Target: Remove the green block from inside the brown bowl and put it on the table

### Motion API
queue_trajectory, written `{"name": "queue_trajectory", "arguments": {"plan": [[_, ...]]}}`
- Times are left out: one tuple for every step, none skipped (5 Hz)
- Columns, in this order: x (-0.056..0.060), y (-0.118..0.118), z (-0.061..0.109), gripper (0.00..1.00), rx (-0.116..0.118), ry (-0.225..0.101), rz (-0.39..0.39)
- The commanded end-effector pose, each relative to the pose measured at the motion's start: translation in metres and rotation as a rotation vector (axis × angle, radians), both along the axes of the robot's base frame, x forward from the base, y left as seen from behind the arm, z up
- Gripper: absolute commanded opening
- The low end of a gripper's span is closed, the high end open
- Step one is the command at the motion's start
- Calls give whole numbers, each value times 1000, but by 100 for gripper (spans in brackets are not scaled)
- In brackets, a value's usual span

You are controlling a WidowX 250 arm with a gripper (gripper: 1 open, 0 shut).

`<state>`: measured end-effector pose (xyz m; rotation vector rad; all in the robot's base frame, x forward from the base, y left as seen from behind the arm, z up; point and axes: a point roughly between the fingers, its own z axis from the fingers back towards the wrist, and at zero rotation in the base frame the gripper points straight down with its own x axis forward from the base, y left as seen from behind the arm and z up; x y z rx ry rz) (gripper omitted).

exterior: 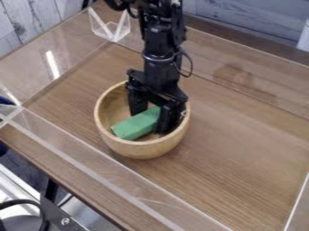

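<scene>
Brown wood-grain boards make up the surface (241, 135), which is fenced by clear acrylic walls (72, 171) along its edges. One brown bowl (145, 146) sits on it, a round, thick-walled piece of light tan wood. One green block (136, 125) lies inside that bowl, tilted, its lower end toward the bowl's left inner wall and its upper end rising toward the bowl's middle.

One black robot arm (161, 41) comes down from above the bowl's far rim, and its single hand (154, 110) points straight down into the bowl. The two fingers stand spread wide, one on each side of the block's raised end, with their tips below the bowl's rim. The block's upper end sits between them; whether either finger actually touches it cannot be told from this view. The block is not lifted: it rests against the bowl's interior.

Beyond the bowl, outside the far wall, pale planks show.
</scene>
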<state>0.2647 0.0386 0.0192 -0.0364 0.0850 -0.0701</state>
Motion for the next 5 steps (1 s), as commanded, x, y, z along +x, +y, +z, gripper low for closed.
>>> {"name": "queue_trajectory", "arguments": {"plan": [[0,4,-8,100,-1,22,-10],[0,4,-8,100,-2,29,-13],[0,4,-7,100,-2,36,-17],[1,5,-7,100,-2,43,-21],[1,5,-7,100,-2,50,-24]]}}
